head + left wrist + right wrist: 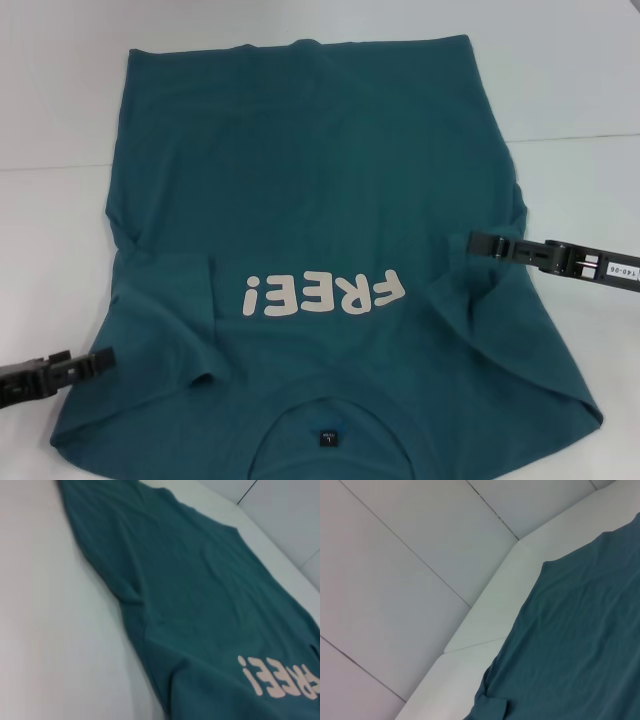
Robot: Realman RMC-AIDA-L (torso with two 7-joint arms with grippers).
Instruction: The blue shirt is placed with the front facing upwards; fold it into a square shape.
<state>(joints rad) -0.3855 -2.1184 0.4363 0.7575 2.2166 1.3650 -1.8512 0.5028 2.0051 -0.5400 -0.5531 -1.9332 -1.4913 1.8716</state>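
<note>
The left gripper (100, 358) sits low at the left edge of the blue shirt (330, 200), its black fingertips reaching onto the cloth just beside the folded-in left sleeve (170, 320); its fingers are wide apart, with no cloth caught between them. The shirt lies flat and face up on the white table (60, 220), collar (325, 420) nearest the robot and hem at the far side, so the pale "FREE!" lettering (320, 295) reads upside down. Both sleeves are tucked inward over the body, leaving 2 diagonal creases below the chest print. A small dark label (326, 437) shows inside the collar. In the left wrist view the shirt (200, 605) stretches away across the table (45, 630), the lettering (277, 677) at its near end. The right gripper (478, 243) hovers at the shirt's right edge, about level with the lettering, fingers wide open over a raised wrinkle. The right wrist view shows the shirt's (580, 645) far corner on the table (485, 625)
</note>
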